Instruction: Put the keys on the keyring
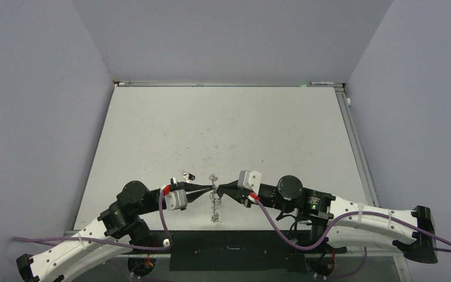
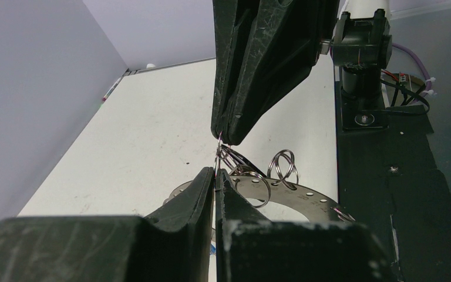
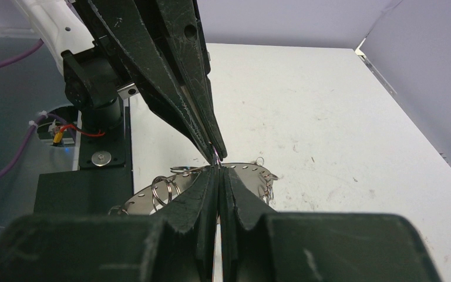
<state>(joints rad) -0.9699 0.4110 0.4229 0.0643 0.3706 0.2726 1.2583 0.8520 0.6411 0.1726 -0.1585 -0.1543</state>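
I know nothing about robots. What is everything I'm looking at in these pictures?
Wide flat silver metal keyring rimmed with wire loops: one, silver, beneath the gripper tips.
Small silver key with dark head: one, on the table, left of the keyring.
Table: one, white, scuffed.
Walls: three, pale lilac, around the table.
Left arm, right arm: black and white, purple cables, near edge.
Left gripper: black, shut on a keyring loop.
Right gripper: black, shut on the same loop.
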